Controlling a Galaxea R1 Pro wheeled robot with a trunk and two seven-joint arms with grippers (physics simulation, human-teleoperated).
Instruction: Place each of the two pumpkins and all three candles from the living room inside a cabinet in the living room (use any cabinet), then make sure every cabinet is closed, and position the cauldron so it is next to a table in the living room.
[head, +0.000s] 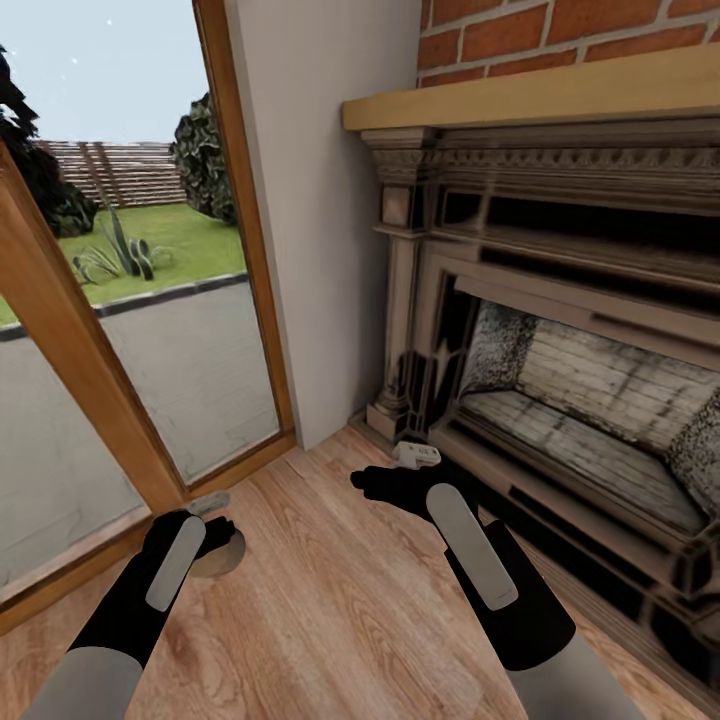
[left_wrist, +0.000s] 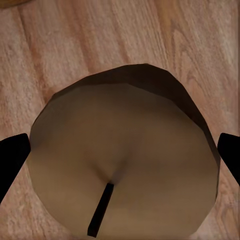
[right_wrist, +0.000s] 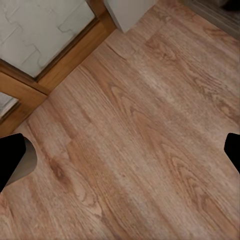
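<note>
Low in the head view's left, the left gripper (left_wrist: 120, 150) holds the brown candle (left_wrist: 122, 155) off the floor (right_wrist: 130, 125), fingers closed on either side. The candle's width fills the gap between them. The right gripper (right_wrist: 120, 150) is open over bare planks, near the fireplace (head: 560, 330).

Bare plank floor (head: 330, 600) ahead; fireplace (head: 560, 400) blocks right, glass door (head: 130, 380) left.

Floor (head: 330, 610): light wood planks, near.
Fireplace (head: 560, 330): right, dark carved surround, wood mantel (head: 540, 95), red brick (head: 560, 35) above.
Wall (head: 320, 200): pale, far centre.
Window (head: 130, 300): left, wood-framed, lawn outside.
</note>
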